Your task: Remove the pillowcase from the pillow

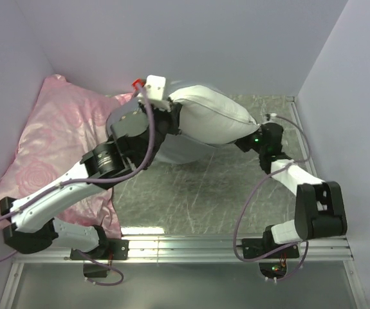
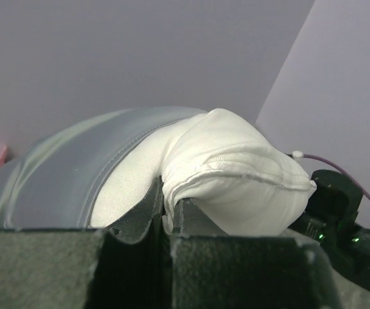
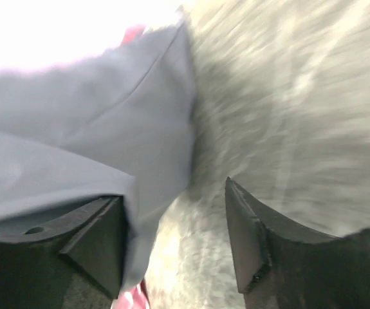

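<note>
The white pillow (image 1: 213,114) is held up off the table, its right half bare. The grey pillowcase (image 1: 172,153) covers its left, lower part. My left gripper (image 1: 172,121) is shut on a fold of the pillow's white fabric (image 2: 223,174), pinched between the fingertips (image 2: 186,211); the pillowcase (image 2: 62,167) lies bunched behind it. My right gripper (image 1: 251,139) sits at the pillow's right end, low, with its jaws open. In the right wrist view (image 3: 175,238) the grey pillowcase (image 3: 88,129) drapes over the left finger (image 3: 101,238); part of it, a bit of pink and bare table show between the fingers.
A shiny pink rose-patterned pillow (image 1: 49,148) lies at the left, under my left arm. The scuffed metal table (image 1: 197,193) has walls at the back and on both sides. A metal rail (image 1: 185,244) runs along the near edge.
</note>
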`<state>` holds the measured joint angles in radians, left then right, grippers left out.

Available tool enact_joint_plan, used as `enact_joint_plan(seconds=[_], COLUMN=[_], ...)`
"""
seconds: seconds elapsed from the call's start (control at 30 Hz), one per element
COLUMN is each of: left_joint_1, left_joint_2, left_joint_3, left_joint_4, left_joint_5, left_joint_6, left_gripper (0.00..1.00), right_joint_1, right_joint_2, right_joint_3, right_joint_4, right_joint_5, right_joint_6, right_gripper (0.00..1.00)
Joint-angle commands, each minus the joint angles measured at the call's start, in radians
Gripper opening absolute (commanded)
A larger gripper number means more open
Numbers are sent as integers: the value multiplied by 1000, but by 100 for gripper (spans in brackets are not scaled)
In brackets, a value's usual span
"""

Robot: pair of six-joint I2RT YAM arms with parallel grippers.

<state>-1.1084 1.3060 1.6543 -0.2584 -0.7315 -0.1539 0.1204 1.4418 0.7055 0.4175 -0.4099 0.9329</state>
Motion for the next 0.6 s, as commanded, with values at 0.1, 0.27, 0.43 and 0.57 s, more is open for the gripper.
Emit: enact_joint_plan(seconds=[0.1, 0.27, 0.43, 0.57], left_joint_1=[2, 1, 1, 1], left_joint_2=[-165, -168, -120, -87], left_joint_3=[-215, -387, -537, -608], left_joint_4=[209, 211, 290, 346], left_joint_5=[-42, 39, 122, 161], left_joint_6=[-221, -384, -516, -564], left_gripper=[0, 0, 0, 0], right_joint_1=[-171, -237, -293, -309], right_joint_2=[-213, -331, -452, -475], right_joint_3=[100, 158, 177, 143], right_joint_4=[-474, -617, -737, -755], right_joint_5=[100, 86, 194, 37], right_joint_6=[-114, -118, -126, -143], right_gripper=[67, 68, 79, 75])
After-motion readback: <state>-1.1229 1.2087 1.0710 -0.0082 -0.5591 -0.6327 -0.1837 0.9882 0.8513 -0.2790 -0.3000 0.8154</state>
